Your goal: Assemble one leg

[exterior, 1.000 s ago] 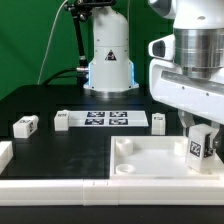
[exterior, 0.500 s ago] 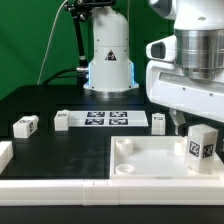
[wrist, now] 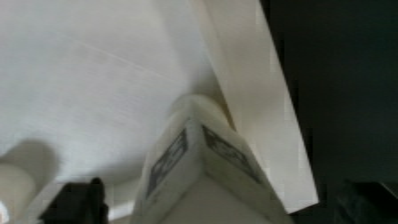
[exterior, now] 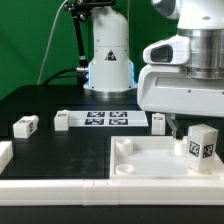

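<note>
Leg standing free, claw opened wide

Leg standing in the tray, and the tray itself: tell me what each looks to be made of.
The leg looks like matte white plastic, with no glare on it. Its black-and-white tag seems to be a printed sticker, though that is uncertain. The tray seems the same matte white plastic, with soft shading, thick walls and a rounded corner socket. Whether it was moulded or printed cannot be told.
</note>
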Motion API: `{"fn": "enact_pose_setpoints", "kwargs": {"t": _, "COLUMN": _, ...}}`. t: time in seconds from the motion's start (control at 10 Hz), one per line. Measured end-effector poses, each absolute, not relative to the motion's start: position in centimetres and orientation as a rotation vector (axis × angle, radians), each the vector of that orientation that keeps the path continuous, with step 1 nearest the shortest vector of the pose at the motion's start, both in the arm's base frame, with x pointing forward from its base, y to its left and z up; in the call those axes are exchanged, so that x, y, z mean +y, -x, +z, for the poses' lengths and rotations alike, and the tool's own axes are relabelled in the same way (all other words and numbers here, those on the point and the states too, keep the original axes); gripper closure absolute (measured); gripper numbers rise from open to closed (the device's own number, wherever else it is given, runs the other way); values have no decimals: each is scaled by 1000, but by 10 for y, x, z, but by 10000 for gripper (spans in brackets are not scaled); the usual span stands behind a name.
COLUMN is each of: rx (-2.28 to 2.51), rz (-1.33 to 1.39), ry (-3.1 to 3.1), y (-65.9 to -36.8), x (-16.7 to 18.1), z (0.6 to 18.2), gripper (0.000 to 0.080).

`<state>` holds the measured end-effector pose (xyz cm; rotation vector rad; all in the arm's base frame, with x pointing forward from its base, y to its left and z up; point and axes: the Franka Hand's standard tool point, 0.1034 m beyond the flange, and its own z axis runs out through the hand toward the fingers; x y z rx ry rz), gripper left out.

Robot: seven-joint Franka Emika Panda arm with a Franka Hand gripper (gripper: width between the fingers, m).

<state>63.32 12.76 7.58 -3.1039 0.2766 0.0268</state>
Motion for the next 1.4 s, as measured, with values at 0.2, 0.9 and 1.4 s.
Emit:
{"fn": "enact_pose_setpoints", "kwargs": {"t": 0.2, "rx": -91, "rz": 18, "ry": 3126, "y": -634, "x": 126, "z": 76, "gripper": 150}}
{"fn": "enact_pose_setpoints", "kwargs": {"t": 0.9, "rx": -459, "rz": 17, "ry": 3092, "y": -634, "x": 124, "z": 75, "gripper": 403}}
{"fn": "enact_pose_setpoints", "kwargs": {"t": 1.4, "rx": 89, "rz": 24, "ry": 3121, "y": -633, "x": 123, "z": 75, "gripper": 511}}
